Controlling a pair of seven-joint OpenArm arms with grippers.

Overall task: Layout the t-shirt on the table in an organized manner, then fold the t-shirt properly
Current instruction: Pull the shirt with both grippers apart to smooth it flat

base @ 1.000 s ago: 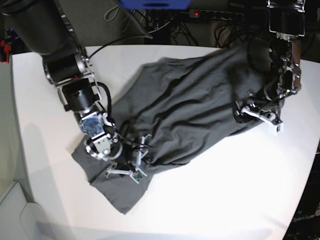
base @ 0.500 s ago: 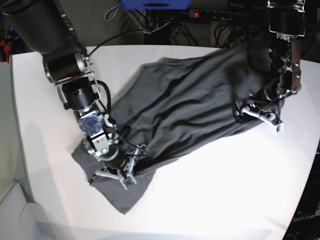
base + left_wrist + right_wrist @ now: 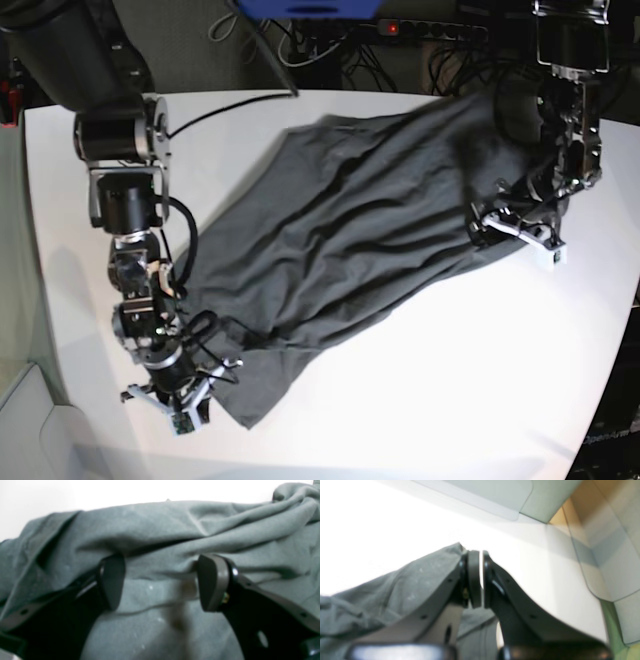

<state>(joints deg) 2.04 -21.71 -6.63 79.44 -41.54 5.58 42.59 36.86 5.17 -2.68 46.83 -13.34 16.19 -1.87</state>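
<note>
right end effector (image 3: 481, 580) pinched closed beside t-shirt (image 3: 360, 220) hem (nothing clearly held) | left end effector (image 3: 161, 582) spread wide over cloth

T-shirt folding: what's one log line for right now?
t-shirt: rumpled on table | left gripper: open over cloth | right gripper: shut at shirt edge, hold unclear

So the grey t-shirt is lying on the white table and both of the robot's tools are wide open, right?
Not quite. The grey t-shirt does lie on the white table, but only the left tool is open, its fingers spread over the cloth. The right tool is shut, fingers almost touching, at the shirt's edge. The right wrist view shows it.
</note>
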